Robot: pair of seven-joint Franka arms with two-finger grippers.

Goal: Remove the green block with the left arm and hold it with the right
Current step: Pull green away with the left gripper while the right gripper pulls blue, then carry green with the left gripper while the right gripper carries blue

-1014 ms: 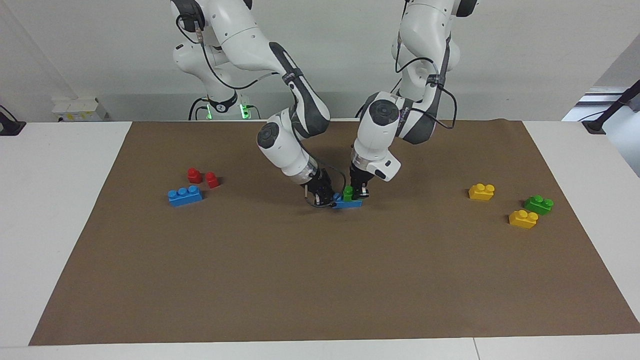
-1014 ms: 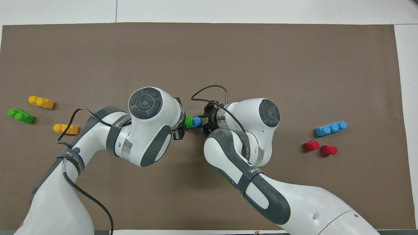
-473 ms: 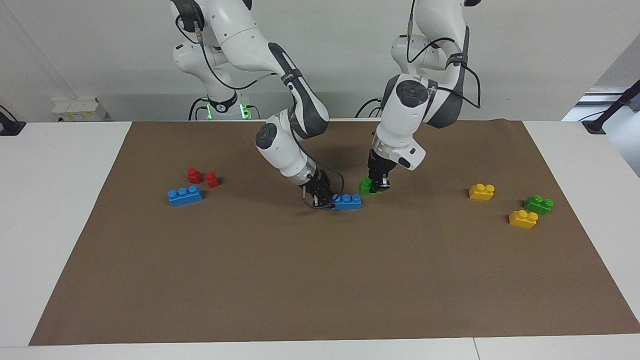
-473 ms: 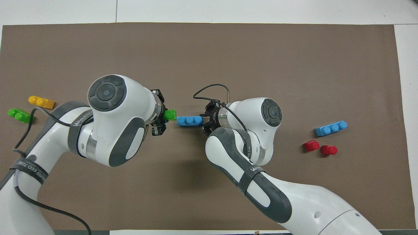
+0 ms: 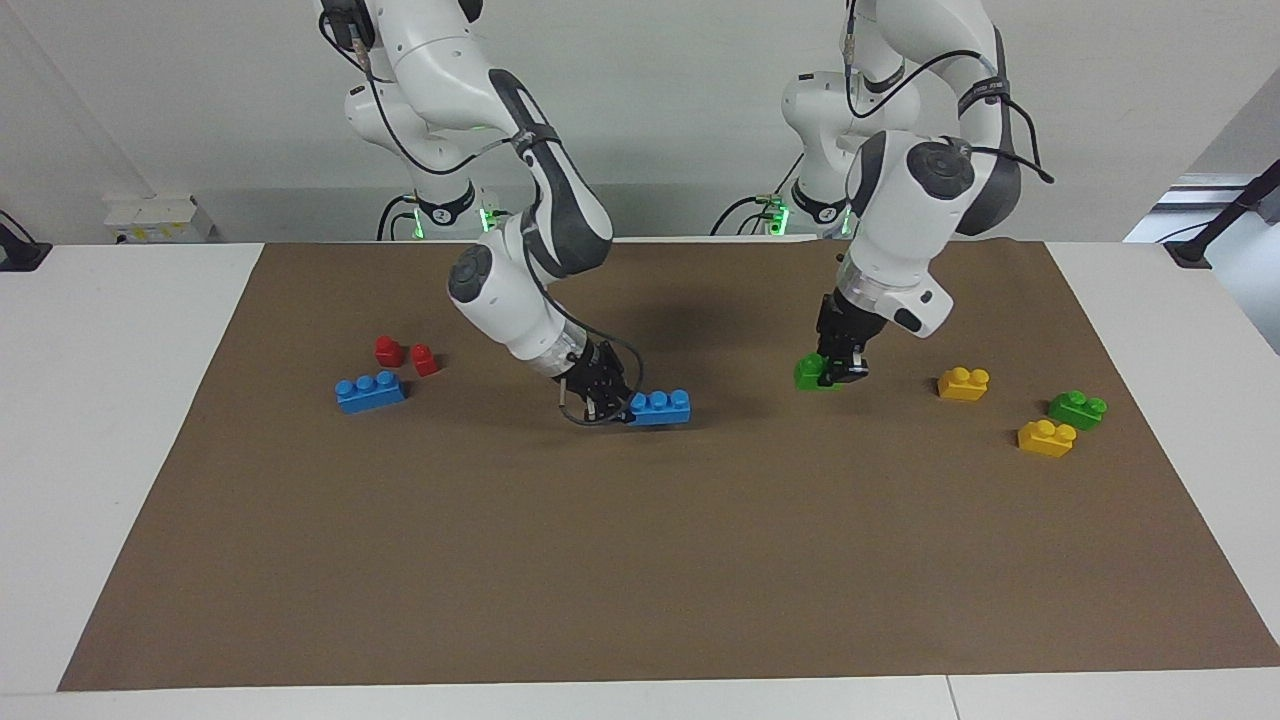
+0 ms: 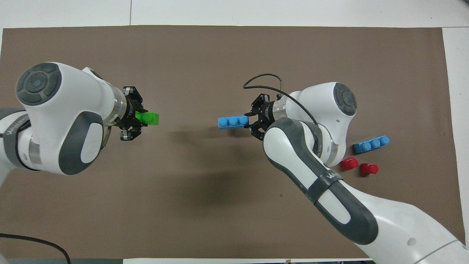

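My left gripper is shut on the green block, a small bright green brick, and holds it well above the brown mat toward the left arm's end. It also shows in the overhead view, sticking out of the left gripper. My right gripper is shut on one end of a blue three-stud brick, low over the middle of the mat. In the overhead view the right gripper holds this brick. A wide gap separates the two bricks.
Two yellow bricks and a second green brick lie at the left arm's end. Another blue brick and two red pieces lie at the right arm's end.
The green block came off the blue brick. My left gripper carried it away toward the left arm's end. My right gripper shifted the blue brick slightly toward the right arm's end.
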